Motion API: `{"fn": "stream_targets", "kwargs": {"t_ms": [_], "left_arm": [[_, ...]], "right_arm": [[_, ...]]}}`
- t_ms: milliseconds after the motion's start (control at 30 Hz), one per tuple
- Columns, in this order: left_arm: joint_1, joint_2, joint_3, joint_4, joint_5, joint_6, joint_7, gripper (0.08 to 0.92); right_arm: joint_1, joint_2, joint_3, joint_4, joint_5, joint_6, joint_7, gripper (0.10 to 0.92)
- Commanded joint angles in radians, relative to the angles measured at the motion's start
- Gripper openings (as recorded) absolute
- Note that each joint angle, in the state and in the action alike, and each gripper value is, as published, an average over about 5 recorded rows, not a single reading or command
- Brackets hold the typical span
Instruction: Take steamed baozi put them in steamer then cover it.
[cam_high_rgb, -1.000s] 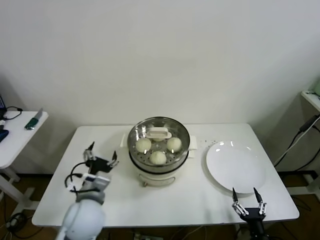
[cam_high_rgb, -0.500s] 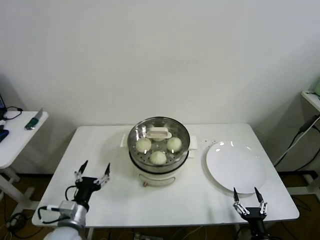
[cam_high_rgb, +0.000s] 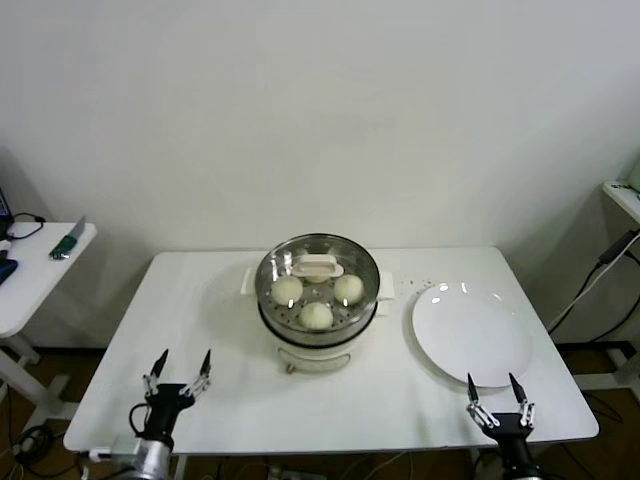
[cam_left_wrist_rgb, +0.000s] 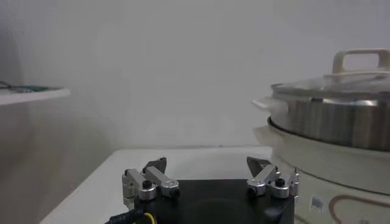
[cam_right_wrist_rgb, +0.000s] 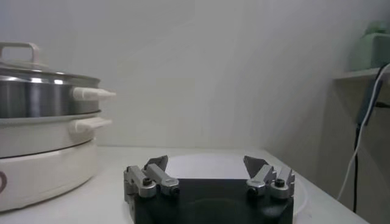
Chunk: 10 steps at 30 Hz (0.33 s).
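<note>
The steamer (cam_high_rgb: 317, 335) stands mid-table with a clear glass lid (cam_high_rgb: 316, 266) on it. Through the lid I see three cream-white baozi (cam_high_rgb: 317, 314) on the perforated tray; a fourth is hidden. The steamer also shows in the left wrist view (cam_left_wrist_rgb: 338, 125) and in the right wrist view (cam_right_wrist_rgb: 42, 146). My left gripper (cam_high_rgb: 179, 373) is open and empty, raised above the table's front left, well clear of the steamer. My right gripper (cam_high_rgb: 491, 390) is open and empty at the front right, just before the plate.
An empty flat white plate (cam_high_rgb: 471, 334) lies right of the steamer and shows in the right wrist view (cam_right_wrist_rgb: 201, 165). A small side table (cam_high_rgb: 40, 270) with a few items stands to the left. A cable (cam_high_rgb: 590, 285) hangs at the right.
My left gripper has drawn back from beside the steamer toward the table's front left edge and lowered. The right gripper, lid and steamer have not moved.
</note>
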Motion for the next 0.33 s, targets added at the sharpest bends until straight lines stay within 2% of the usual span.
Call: {"fn": "stream_targets", "kwargs": {"t_ms": [33, 333], "left_arm": [[0.021, -0.014, -0.002, 0.061, -0.031, -0.076, 0.01, 0.823], [0.025, -0.016, -0.005, 0.054, -0.029, -0.078, 0.026, 0.823]], "right_arm": [[0.006, -0.007, -0.005, -0.005, 0.009, 0.002, 0.0, 0.823], [0.01, -0.006, -0.011, -0.006, 0.008, 0.002, -0.001, 0.823]]}}
